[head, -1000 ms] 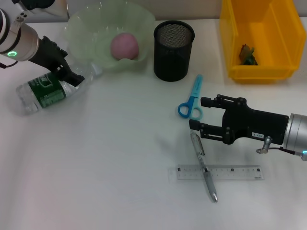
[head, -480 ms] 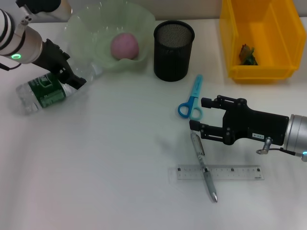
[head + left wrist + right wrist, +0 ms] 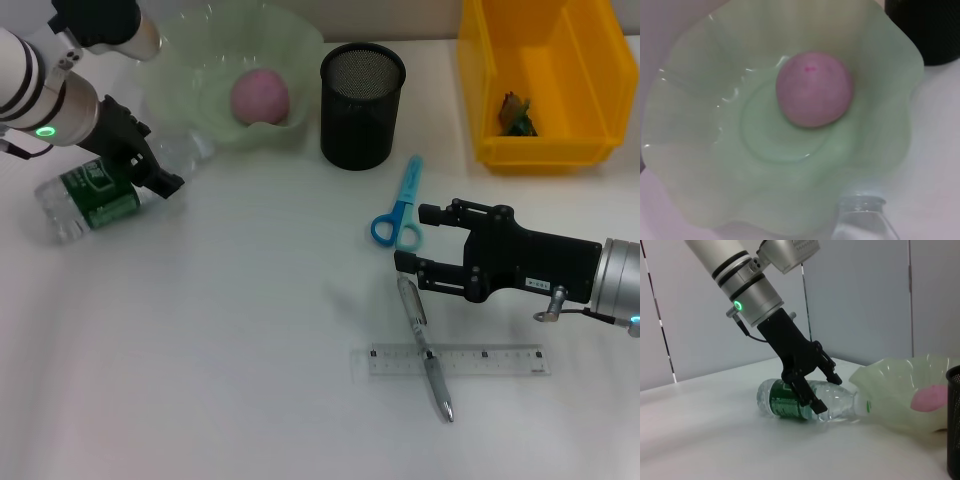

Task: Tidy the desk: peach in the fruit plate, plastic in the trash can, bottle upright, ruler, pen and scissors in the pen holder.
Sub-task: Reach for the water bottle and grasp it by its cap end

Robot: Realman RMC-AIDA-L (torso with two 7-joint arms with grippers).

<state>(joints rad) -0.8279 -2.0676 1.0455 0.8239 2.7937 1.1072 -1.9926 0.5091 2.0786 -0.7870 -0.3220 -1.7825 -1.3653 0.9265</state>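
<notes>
Bottle (image 3: pixel 95 193) lies on its side at 7 to 8 o'clock of the fruit plate (image 3: pixel 180 60), cap end touching the plate's rim. Left gripper (image 3: pixel 150 165) straddles its clear shoulder, fingers spread around it, not clamped. Risk: round body rolls or cap snags the plate when lifted. Right gripper (image 3: pixel 415 240) parked open near scissors (image 3: pixel 400 210) and pen (image 3: pixel 425 345).

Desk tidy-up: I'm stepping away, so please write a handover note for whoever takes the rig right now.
Left gripper astride the lying bottle, fingers either side, beside the fruit plate.
Right gripper open, hovering by the scissors and pen.
Done: peach in plate; scrap in yellow bin.
Left: stand bottle up; ruler, pen and scissors into the pen holder.
</notes>
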